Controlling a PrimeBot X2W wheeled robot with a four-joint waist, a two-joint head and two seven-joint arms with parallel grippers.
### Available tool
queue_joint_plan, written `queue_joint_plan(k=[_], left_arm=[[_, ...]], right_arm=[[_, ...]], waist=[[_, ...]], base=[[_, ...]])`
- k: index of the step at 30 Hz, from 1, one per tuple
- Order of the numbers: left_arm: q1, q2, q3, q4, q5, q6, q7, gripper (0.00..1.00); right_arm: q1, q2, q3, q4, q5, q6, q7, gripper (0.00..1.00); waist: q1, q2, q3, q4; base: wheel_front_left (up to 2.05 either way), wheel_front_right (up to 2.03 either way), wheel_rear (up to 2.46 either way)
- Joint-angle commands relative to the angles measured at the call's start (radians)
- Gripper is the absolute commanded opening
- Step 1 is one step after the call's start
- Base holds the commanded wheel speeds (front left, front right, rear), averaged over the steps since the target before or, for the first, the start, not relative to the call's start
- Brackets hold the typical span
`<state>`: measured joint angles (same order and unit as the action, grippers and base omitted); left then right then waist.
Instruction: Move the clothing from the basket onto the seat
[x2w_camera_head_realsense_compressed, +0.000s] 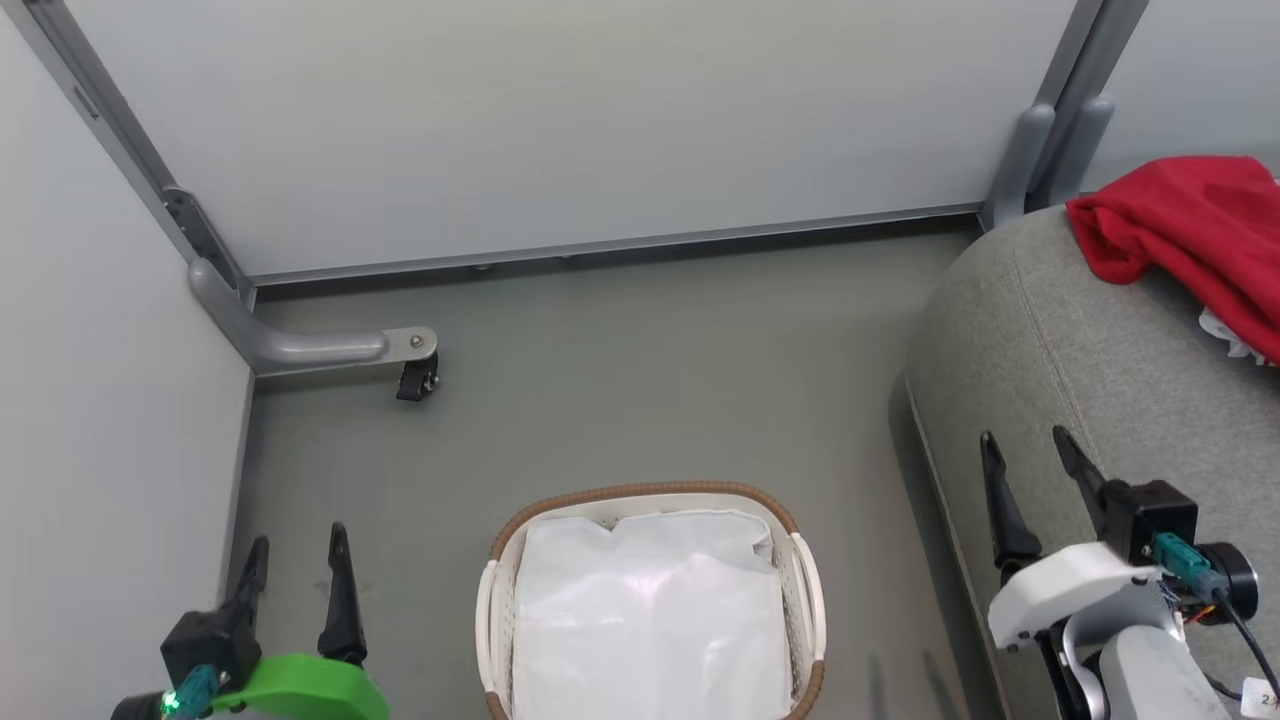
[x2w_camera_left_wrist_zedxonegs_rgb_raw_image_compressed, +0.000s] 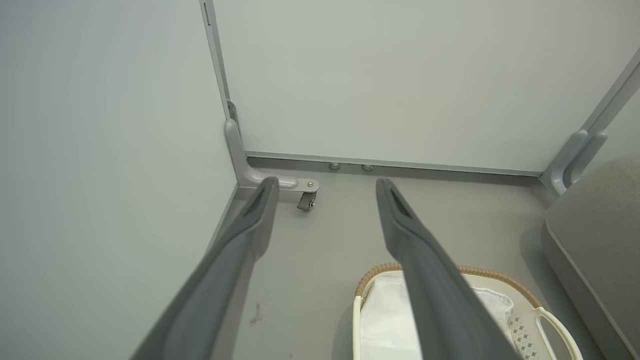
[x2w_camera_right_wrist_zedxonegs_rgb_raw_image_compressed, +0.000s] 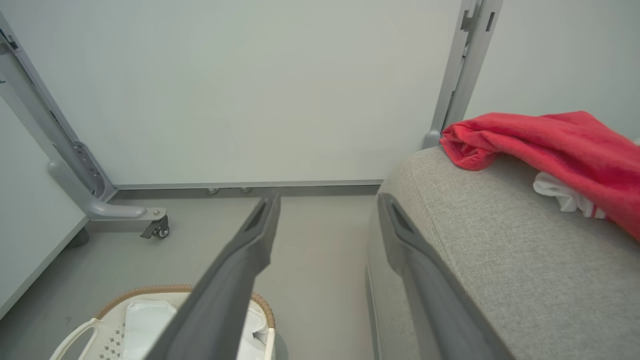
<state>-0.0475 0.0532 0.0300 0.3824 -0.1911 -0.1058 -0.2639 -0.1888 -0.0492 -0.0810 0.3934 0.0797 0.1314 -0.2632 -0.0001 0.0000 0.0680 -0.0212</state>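
Observation:
The red clothing (x2w_camera_head_realsense_compressed: 1195, 235) lies bunched on the grey seat (x2w_camera_head_realsense_compressed: 1080, 370) at the upper right, with a bit of white trim under it; the right wrist view has the clothing (x2w_camera_right_wrist_zedxonegs_rgb_raw_image_compressed: 550, 145) on the seat (x2w_camera_right_wrist_zedxonegs_rgb_raw_image_compressed: 500, 250) too. The white basket (x2w_camera_head_realsense_compressed: 800, 590) with its brown rim stands on the floor at bottom centre, holding just its white cloth liner (x2w_camera_head_realsense_compressed: 650, 610). My left gripper (x2w_camera_head_realsense_compressed: 297, 548) hangs open over the floor left of the basket. Above the seat's near edge my right gripper (x2w_camera_head_realsense_compressed: 1025, 446) is open, nothing between its fingers. The basket (x2w_camera_left_wrist_zedxonegs_rgb_raw_image_compressed: 530, 325) sits lower right in the left wrist view.
Pale partition walls close the space at the back and left. A grey metal foot with a castor (x2w_camera_head_realsense_compressed: 415, 378) juts onto the floor at the back left. Another grey post base (x2w_camera_head_realsense_compressed: 1050, 150) stands behind the seat. Grey floor (x2w_camera_head_realsense_compressed: 650, 370) lies between basket and wall.

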Motion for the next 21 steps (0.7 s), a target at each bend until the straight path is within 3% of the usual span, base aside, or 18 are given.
queue_joint_plan(k=[1,4,5,9,21], left_arm=[[0.022,0.0,0.014,0.004,-0.01,-0.001,-0.001,1.0],[0.036,-0.002,0.01,0.014,-0.046,-0.01,-0.001,1.0],[0.024,-0.001,0.005,0.017,-0.053,-0.009,0.0,0.0],[0.031,-0.008,0.002,0.051,-0.057,-0.01,0.003,0.0],[0.012,-0.007,0.019,0.024,-0.273,-0.012,0.067,0.0]], right_arm=[[0.022,-0.004,0.002,0.007,0.0,-0.001,-0.002,1.0],[0.044,-0.004,0.008,0.015,0.0,-0.001,-0.002,1.0],[0.035,0.001,0.009,0.013,0.0,0.0,0.0,0.0],[0.054,0.01,0.007,0.046,0.003,0.0,0.002,0.0],[0.053,0.007,-0.005,0.019,0.245,0.0,0.067,0.0]], waist=[[0.0001,0.0,-0.016,0.007],[0.0001,0.0,-0.029,0.011],[0.0001,0.0,-0.024,0.007],[0.0001,0.0,-0.027,0.008],[0.0001,0.0,-0.031,0.009]], base=[[0.0,0.0,0.0],[0.0,0.0,0.0],[0.0,0.0,0.0],[0.0,0.0,0.0],[0.0,0.0,0.0]])
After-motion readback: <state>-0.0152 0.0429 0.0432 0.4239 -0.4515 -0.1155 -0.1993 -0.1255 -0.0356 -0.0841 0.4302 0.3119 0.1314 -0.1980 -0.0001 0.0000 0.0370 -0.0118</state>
